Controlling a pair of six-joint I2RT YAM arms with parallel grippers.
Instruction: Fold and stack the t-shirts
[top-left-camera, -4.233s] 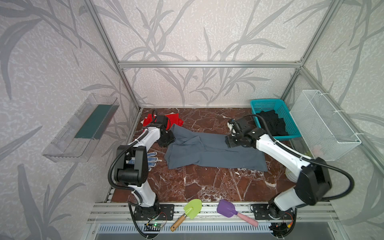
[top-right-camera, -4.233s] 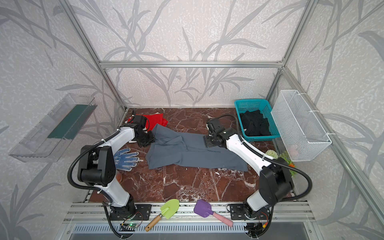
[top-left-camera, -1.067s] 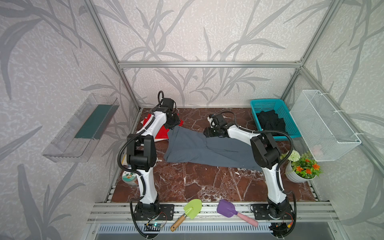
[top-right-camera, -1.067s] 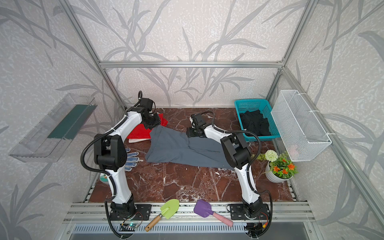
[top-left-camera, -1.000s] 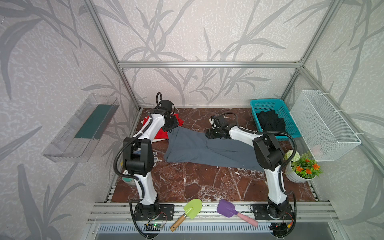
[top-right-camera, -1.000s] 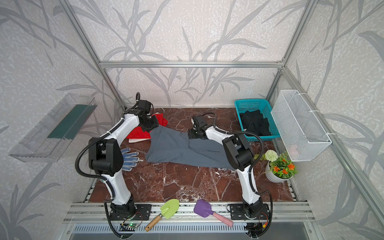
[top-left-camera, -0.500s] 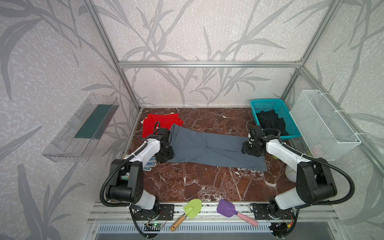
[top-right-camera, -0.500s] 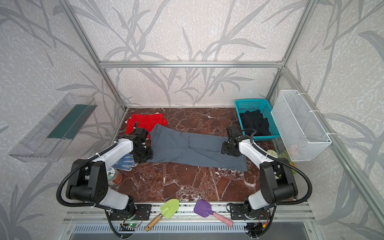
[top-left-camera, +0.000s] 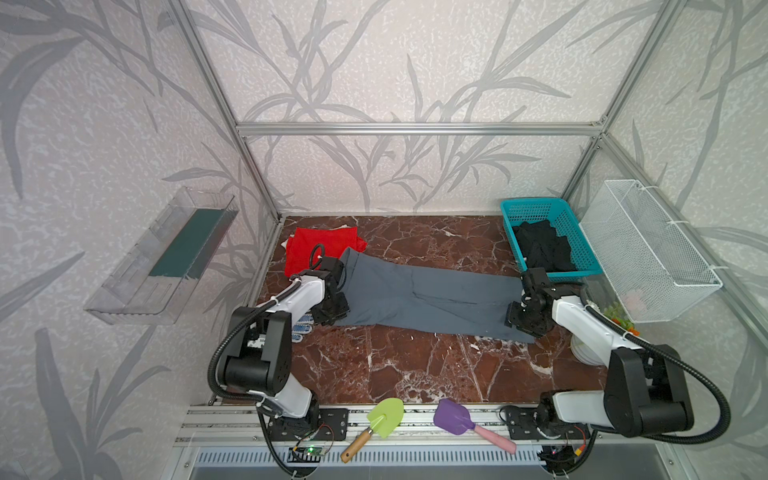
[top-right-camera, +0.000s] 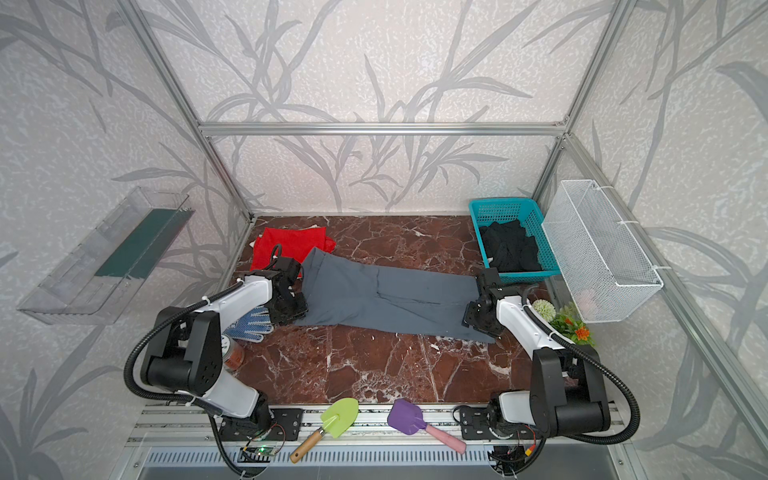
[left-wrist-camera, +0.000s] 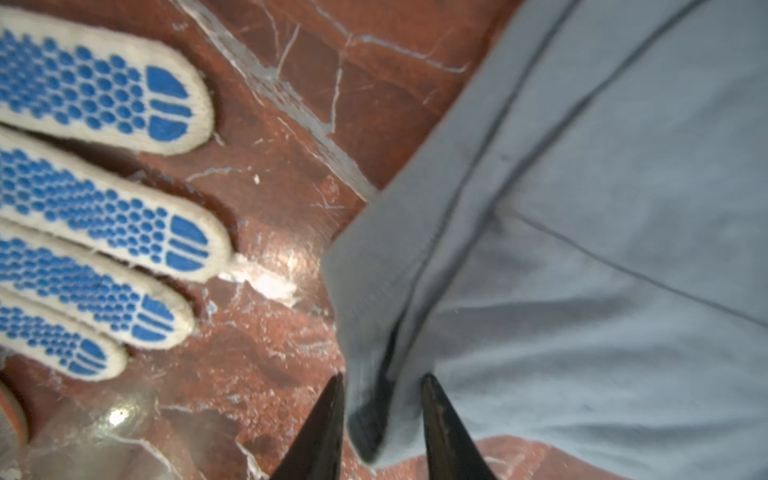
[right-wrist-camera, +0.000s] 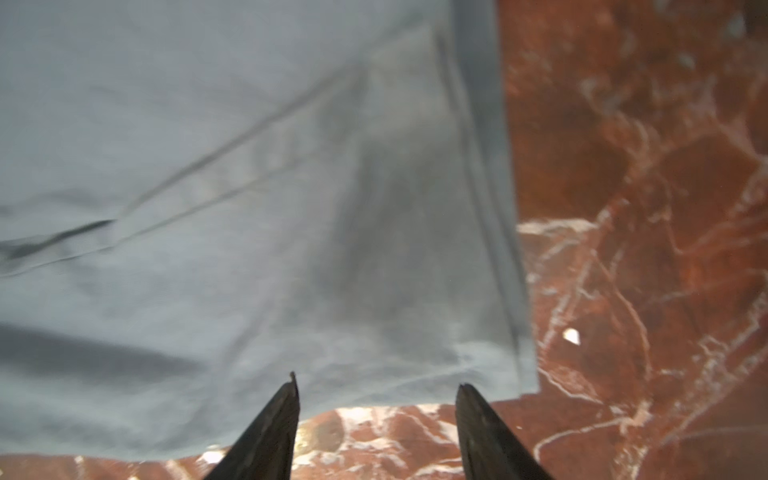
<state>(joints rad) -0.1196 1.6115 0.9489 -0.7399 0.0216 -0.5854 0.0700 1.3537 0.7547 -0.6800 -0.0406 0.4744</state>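
Slate grey-blue t-shirt (top-left-camera: 419, 297): flat, mid-frame. Left gripper (left-wrist-camera: 381, 376): shifted down to its lower-left corner, straddling the cloth, grasp cannot be told. Right gripper (right-wrist-camera: 378, 380): shifted to the lower-right hem, released.

We count three soft cloth short-sleeved shirts: one slate grey-blue t-shirt (top-left-camera: 419, 297), one bright red t-shirt (top-left-camera: 322, 247), one black t-shirt (top-left-camera: 542, 249). Two baskets: one teal plastic lattice basket (top-left-camera: 540, 212), one white wire-mesh basket (top-left-camera: 640, 249). One clear plastic wall bin (top-left-camera: 137, 291). Two toy trowels: one lime green trowel with a wooden handle (top-left-camera: 386, 417), one purple trowel with a pink handle (top-left-camera: 453, 417). One white knit work glove with blue dots (top-right-camera: 251, 324). One potted plant with orange flowers (top-right-camera: 571, 322). Two white-and-black robot arms: left arm (top-left-camera: 301, 293), right arm (top-left-camera: 582, 322). One small round tin (top-right-camera: 232, 353) by the glove, partly hidden.
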